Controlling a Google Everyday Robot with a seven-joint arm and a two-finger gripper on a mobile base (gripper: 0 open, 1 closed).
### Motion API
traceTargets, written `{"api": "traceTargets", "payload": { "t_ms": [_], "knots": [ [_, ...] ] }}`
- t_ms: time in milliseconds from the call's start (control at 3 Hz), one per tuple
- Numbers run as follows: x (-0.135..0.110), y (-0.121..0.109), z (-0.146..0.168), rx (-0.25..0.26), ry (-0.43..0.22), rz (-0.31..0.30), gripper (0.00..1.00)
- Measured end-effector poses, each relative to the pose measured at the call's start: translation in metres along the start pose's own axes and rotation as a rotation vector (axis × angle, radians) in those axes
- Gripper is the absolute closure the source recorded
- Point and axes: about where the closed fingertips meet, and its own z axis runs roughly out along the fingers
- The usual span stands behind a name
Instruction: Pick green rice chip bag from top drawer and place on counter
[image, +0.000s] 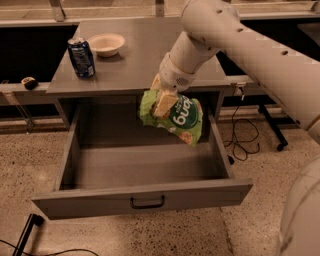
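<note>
My gripper (161, 104) is shut on the green rice chip bag (181, 119), a crinkly light-green pouch with a dark green round logo. It holds the bag in the air above the open top drawer (142, 197), just below the front edge of the counter (140, 55). The bag hangs tilted, its lower corner down to the right. The drawer is pulled far out and its floor shows nothing else. My tan fingers (162, 102) press the bag's upper left part.
A blue can (81, 57) stands at the counter's left front. A cream bowl (106, 44) sits behind it. Black cables (245, 140) lie on the floor right of the cabinet. A dark object (28, 82) rests on a low ledge at the left.
</note>
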Motion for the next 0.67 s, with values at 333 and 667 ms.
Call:
{"api": "traceTargets", "payload": {
  "t_ms": [333,667],
  "knots": [
    [0.0,-0.003,-0.005,0.011,-0.002,0.001,1.0],
    [-0.009,-0.011,-0.027,0.069,0.002,-0.011,1.0]
  ]
}}
